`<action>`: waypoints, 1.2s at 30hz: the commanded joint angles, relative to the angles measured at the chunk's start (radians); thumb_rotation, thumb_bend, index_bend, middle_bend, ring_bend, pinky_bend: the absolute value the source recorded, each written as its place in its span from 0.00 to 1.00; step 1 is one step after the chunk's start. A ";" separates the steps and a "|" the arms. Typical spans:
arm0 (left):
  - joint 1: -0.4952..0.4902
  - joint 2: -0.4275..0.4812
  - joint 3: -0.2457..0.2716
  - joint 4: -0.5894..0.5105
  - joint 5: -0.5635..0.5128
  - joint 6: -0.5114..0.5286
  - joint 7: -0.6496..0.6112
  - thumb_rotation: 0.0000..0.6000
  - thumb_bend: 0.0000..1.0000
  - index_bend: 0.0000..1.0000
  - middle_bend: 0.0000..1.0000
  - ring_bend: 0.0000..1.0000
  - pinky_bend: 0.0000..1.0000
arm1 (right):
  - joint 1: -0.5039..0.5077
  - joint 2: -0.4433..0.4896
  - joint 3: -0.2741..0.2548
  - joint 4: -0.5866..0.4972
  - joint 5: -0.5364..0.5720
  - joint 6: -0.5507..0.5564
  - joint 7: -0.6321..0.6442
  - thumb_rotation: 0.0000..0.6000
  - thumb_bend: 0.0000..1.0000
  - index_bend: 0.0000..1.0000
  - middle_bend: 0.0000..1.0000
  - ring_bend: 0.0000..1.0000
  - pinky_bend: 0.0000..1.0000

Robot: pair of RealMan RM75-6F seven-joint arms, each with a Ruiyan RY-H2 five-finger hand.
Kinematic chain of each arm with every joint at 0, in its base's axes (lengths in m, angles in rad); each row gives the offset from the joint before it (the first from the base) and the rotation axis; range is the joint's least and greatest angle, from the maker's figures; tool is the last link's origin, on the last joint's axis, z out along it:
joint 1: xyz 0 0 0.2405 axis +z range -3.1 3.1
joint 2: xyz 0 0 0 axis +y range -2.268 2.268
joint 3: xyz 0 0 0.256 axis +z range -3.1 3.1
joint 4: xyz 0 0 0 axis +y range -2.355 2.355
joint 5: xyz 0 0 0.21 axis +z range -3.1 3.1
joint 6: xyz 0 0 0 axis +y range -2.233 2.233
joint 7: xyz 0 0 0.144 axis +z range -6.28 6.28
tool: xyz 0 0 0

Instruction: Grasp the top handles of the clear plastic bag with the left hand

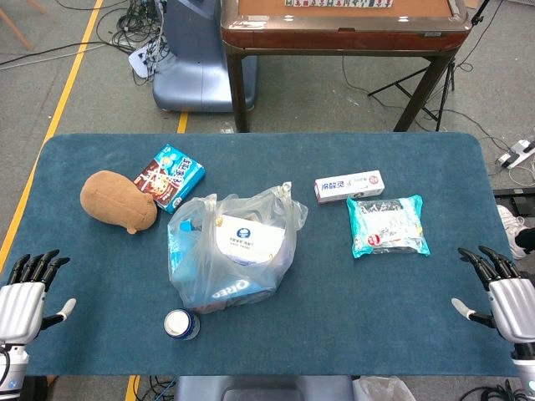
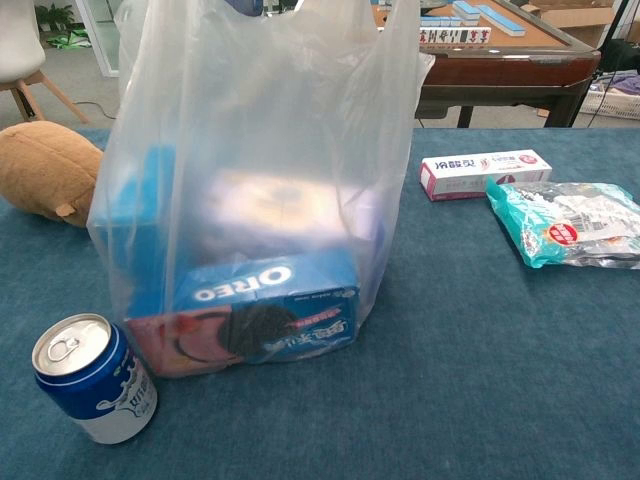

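Observation:
The clear plastic bag [image 1: 230, 251] stands upright in the middle of the blue table, holding an Oreo box [image 2: 265, 320] and other packages. Its top handles [image 1: 284, 196] stick up loose at the bag's far side; in the chest view the bag [image 2: 260, 170] fills the left half and its handles run off the top edge. My left hand [image 1: 27, 296] hovers at the table's front left corner, fingers spread, holding nothing, well left of the bag. At the front right corner my right hand [image 1: 501, 292] is likewise spread and empty. Neither hand shows in the chest view.
A blue and white can [image 1: 180, 324] stands just in front of the bag. A brown plush toy [image 1: 117, 201] and a blue snack box [image 1: 170, 176] lie at the left back. A toothpaste box [image 1: 349, 185] and a teal wipes pack [image 1: 387, 225] lie to the right.

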 commanded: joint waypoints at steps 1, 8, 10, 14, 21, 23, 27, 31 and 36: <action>0.000 0.000 0.000 0.001 0.000 0.000 -0.002 1.00 0.20 0.21 0.14 0.13 0.07 | 0.000 0.000 0.000 0.000 0.000 -0.001 -0.001 1.00 0.16 0.17 0.29 0.11 0.21; 0.005 0.013 0.001 0.002 0.006 0.004 -0.032 1.00 0.20 0.21 0.14 0.13 0.07 | -0.003 0.005 0.000 0.000 -0.005 0.008 -0.001 1.00 0.16 0.17 0.29 0.11 0.21; 0.005 0.023 -0.001 0.000 0.012 0.006 -0.068 1.00 0.20 0.21 0.14 0.13 0.07 | -0.004 0.009 0.002 -0.001 -0.006 0.013 -0.002 1.00 0.16 0.17 0.29 0.11 0.21; -0.007 0.057 -0.011 0.003 0.040 -0.001 -0.192 1.00 0.20 0.20 0.14 0.13 0.07 | -0.005 0.018 0.004 -0.008 -0.013 0.025 -0.007 1.00 0.16 0.17 0.29 0.11 0.21; -0.054 0.142 -0.021 -0.028 0.104 -0.051 -0.450 1.00 0.20 0.19 0.14 0.13 0.07 | -0.008 0.028 0.008 -0.017 -0.018 0.038 -0.014 1.00 0.16 0.17 0.29 0.11 0.21; -0.079 0.179 -0.026 -0.039 0.130 -0.074 -0.562 1.00 0.20 0.18 0.14 0.13 0.07 | -0.009 0.030 0.009 -0.018 -0.019 0.041 -0.015 1.00 0.16 0.17 0.29 0.11 0.21; -0.123 0.227 -0.035 -0.059 0.173 -0.104 -0.729 1.00 0.20 0.17 0.14 0.13 0.07 | -0.008 0.032 0.010 -0.022 -0.017 0.039 -0.017 1.00 0.16 0.17 0.29 0.11 0.21; -0.172 0.263 -0.044 -0.078 0.209 -0.136 -0.885 0.97 0.20 0.15 0.14 0.13 0.07 | -0.006 0.034 0.011 -0.027 -0.015 0.035 -0.023 1.00 0.16 0.17 0.29 0.11 0.21; -0.252 0.301 -0.061 -0.103 0.237 -0.201 -1.039 0.87 0.20 0.15 0.14 0.13 0.07 | -0.002 0.034 0.012 -0.033 -0.013 0.027 -0.032 1.00 0.16 0.17 0.29 0.11 0.21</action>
